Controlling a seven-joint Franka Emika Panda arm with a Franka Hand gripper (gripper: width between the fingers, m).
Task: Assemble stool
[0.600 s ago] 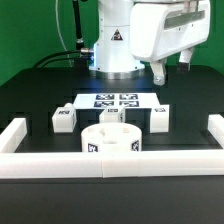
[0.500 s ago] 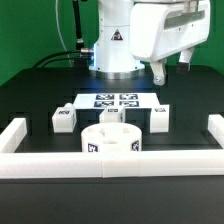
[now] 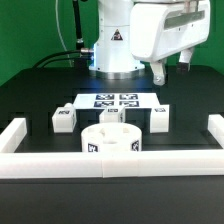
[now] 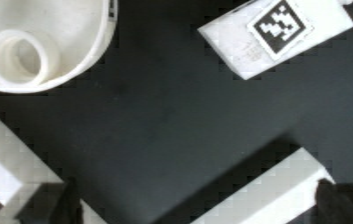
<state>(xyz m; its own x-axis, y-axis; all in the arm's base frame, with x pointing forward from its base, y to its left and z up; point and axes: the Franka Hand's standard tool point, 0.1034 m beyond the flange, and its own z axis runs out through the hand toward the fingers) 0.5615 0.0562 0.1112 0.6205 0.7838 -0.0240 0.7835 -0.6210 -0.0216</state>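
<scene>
**White parts loose on a black table [image 3: 40, 95]**

At the exterior view's left, a blocky leg [image 3: 63, 118], standing apart. In the middle, round seat [image 3: 110, 143] just inside the front border rail [image 3: 110, 166]; second leg [image 3: 112, 116] behind it, beside the marker board [image 3: 115, 101]. Rightward, third leg [image 3: 160, 117]. Above that, gripper [image 3: 172, 66] raised, fingers spread wide, holding nothing.

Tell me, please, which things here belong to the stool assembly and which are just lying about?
Belonging to the job: the round seat; a leg at the exterior view's left; a leg behind the seat; a leg at the exterior view's right.
Just lying about: the marker board; the white border rail.
</scene>
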